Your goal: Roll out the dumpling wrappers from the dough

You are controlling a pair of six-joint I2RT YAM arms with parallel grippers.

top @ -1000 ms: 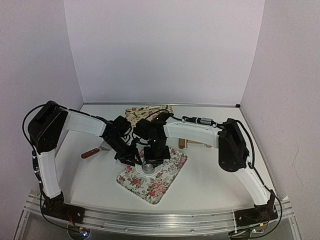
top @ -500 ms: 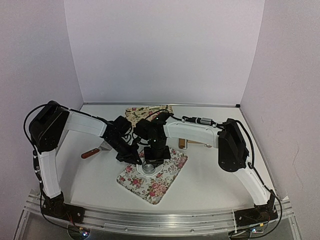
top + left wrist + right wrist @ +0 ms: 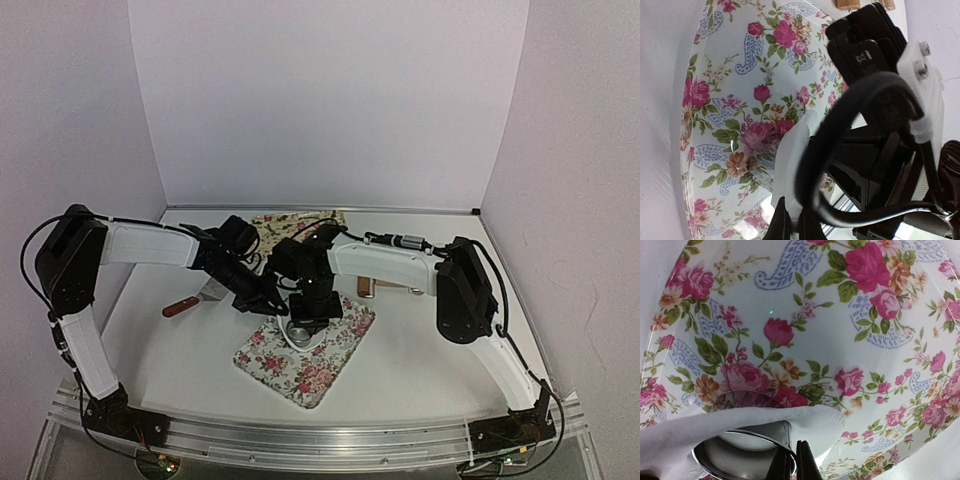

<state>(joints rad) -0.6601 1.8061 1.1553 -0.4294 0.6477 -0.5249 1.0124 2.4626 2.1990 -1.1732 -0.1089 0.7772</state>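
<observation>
Thin dough [image 3: 700, 435] draped at the metal ring [image 3: 297, 335] on the flowered tray [image 3: 790, 305]
The dough lay as a thin white sheet against the ring, near the far edge of the tray; the left gripper [image 3: 791, 226] was pinched shut on an edge of the sheet; the right gripper [image 3: 794, 460] was closed on the ring's rim; the tray sat mid-desk [image 3: 430, 350], toward the near edge.
</observation>
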